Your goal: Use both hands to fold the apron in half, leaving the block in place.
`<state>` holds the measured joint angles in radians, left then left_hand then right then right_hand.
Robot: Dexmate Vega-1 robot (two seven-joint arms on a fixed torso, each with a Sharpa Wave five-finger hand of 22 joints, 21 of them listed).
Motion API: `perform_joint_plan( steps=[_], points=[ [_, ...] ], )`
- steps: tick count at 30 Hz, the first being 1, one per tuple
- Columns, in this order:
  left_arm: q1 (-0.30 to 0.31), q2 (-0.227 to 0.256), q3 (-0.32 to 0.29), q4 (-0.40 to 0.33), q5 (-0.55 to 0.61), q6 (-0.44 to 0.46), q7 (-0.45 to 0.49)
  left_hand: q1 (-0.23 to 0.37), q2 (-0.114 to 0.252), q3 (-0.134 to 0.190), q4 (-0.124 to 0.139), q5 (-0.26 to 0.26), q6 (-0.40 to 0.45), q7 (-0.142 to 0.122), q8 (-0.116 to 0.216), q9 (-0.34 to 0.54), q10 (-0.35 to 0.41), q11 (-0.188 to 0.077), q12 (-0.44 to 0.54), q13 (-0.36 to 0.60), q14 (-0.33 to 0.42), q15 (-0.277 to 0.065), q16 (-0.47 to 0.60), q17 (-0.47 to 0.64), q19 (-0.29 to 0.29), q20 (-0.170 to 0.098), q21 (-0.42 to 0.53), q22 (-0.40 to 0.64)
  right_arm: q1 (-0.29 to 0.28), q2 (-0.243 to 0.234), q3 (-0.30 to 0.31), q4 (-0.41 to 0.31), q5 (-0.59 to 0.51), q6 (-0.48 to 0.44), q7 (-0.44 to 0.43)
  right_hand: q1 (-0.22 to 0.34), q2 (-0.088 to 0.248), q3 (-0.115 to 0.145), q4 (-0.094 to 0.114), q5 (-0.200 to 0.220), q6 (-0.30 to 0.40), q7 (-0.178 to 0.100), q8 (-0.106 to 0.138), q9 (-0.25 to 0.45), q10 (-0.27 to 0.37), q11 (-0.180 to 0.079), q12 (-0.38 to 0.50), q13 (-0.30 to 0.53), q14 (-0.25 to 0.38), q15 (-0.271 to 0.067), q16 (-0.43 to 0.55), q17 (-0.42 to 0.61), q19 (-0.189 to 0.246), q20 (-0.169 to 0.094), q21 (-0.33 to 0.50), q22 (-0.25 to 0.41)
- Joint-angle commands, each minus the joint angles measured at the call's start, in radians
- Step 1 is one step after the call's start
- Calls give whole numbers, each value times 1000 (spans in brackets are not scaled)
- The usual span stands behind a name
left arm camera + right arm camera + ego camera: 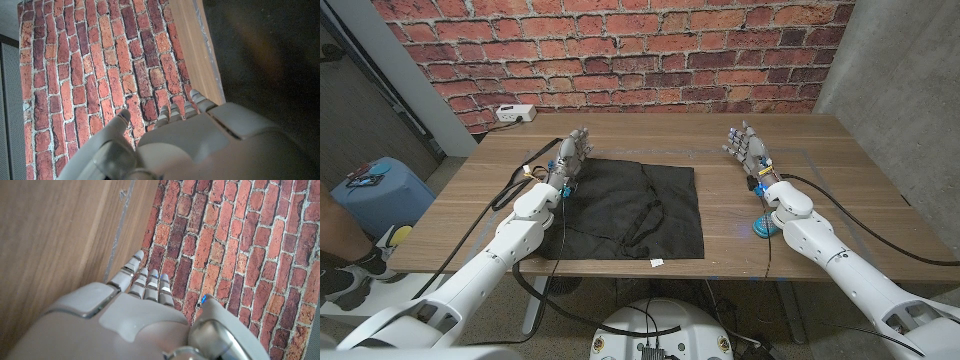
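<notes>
Brick wall (620,50) backs a wooden worktop (770,240), and I have the black apron (635,205) spread flat on it, left of the middle, its ties trailing across the cloth and a small white tag at the near edge. My left hand (572,155) stands at the apron's far left corner, fingers apart and holding nothing, though I cannot tell whether it touches the cloth. My right hand (747,148) is raised on its edge well to the right of the apron, fingers apart, empty too. A small blue block (763,227) sits on the bare wood just beside my right forearm, apart from the apron.

My worry is that forearm: I judge that swinging the right hand across to the apron's far right corner could sweep the block out of place. The two hands also start unevenly, so one corner may lift first and skew the fold. Loose ties could snag fingers.
</notes>
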<state>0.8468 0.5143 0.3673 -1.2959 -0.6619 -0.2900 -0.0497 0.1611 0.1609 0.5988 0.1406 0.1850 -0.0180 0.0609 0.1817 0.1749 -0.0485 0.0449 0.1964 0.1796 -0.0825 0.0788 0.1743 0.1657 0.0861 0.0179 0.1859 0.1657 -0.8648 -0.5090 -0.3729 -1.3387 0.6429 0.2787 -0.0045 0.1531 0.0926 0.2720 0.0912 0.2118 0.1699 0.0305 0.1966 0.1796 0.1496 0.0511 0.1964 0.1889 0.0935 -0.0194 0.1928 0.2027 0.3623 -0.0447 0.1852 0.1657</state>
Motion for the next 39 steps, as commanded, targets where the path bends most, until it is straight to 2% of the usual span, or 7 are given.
perform_joint_plan(
  steps=[1,9,22,39],
  points=[
    [14,5,-5,-5,-6,-17,-12,10,1,8,-3,6,1,7,5,2,-8,2,6,4,-3,2,5,4,6,1,4,4,-25,-7,0,-42,-9,-10,-31,10,-1,7,-1,5,7,-1,4,5,7,-1,5,3,7,-1,7,3,9,-15,5,3],
    [17,4,2,-18,6,-11,3,14,2,12,-10,5,2,6,4,2,-8,2,5,4,-3,1,4,3,4,3,4,4,-16,-16,5,-33,-6,-10,-17,11,-1,8,-3,6,8,-1,3,5,8,-2,5,3,8,0,7,2,8,-14,5,3],
    [52,46,-4,-90,23,27,40,23,4,19,-21,4,1,6,3,2,-9,0,4,4,-3,2,2,2,3,5,3,4,13,-4,0,20,-6,8,12,13,-2,9,-7,6,8,-2,2,5,8,-1,4,3,7,0,6,0,8,-12,4,3],
    [163,124,-30,-246,35,68,100,37,7,29,-38,2,-2,5,2,2,-10,-1,3,3,-4,2,0,1,0,6,2,4,26,-7,-6,43,-2,8,46,18,-2,12,-13,7,8,-3,0,5,7,-3,3,3,6,0,5,-2,7,-12,4,3]
  ],
)
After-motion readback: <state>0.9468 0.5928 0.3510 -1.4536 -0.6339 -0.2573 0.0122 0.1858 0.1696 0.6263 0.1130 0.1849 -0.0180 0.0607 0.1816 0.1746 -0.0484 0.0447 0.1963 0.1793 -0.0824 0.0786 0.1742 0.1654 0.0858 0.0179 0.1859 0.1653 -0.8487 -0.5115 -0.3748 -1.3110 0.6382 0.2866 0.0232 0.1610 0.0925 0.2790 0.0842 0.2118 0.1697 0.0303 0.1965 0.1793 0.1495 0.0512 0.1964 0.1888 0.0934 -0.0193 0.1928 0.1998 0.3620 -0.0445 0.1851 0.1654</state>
